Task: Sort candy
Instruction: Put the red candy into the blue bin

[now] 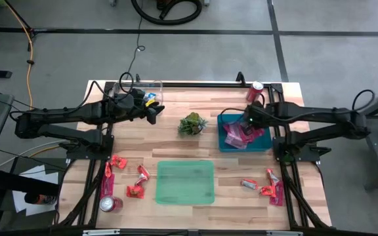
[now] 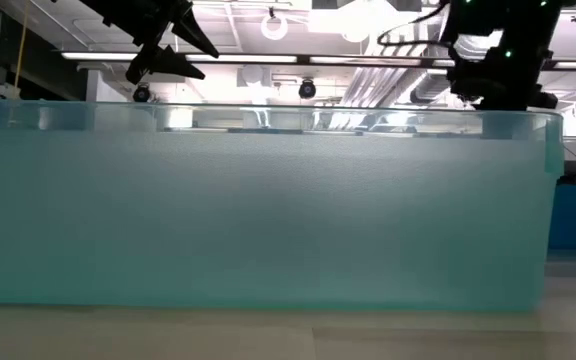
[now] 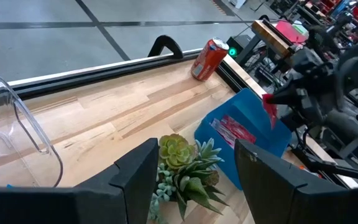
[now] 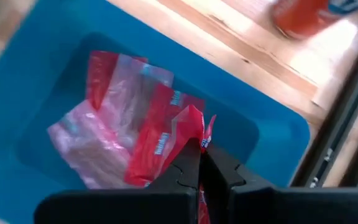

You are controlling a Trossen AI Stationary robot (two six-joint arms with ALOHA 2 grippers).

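Note:
My right gripper (image 1: 244,124) is shut on a red candy wrapper (image 4: 190,127) above the blue bin (image 1: 262,143), which holds several red and pink candies (image 4: 123,137). The held candy also shows in the left wrist view (image 3: 270,111). My left gripper (image 3: 194,171) is open and empty, above the table near the small green plant (image 1: 192,123) and beside a clear container (image 1: 140,90) with a blue candy in it. Loose red candies lie on the table at the near left (image 1: 136,190) and near right (image 1: 268,190). My right gripper pinches the red wrapper's crumpled end (image 4: 199,138) between its two fingertips. The fingers come from above, slanting down toward the bin. The candy is lifted clear of the candies in the bin, and its free part stands out past the fingertips.
A green tray (image 1: 184,196) lies at the table's near middle; its wall (image 2: 268,200) fills the low view. Red soda cans stand at the far right (image 1: 256,88) and near left (image 1: 108,204). The plant sits between the two grippers.

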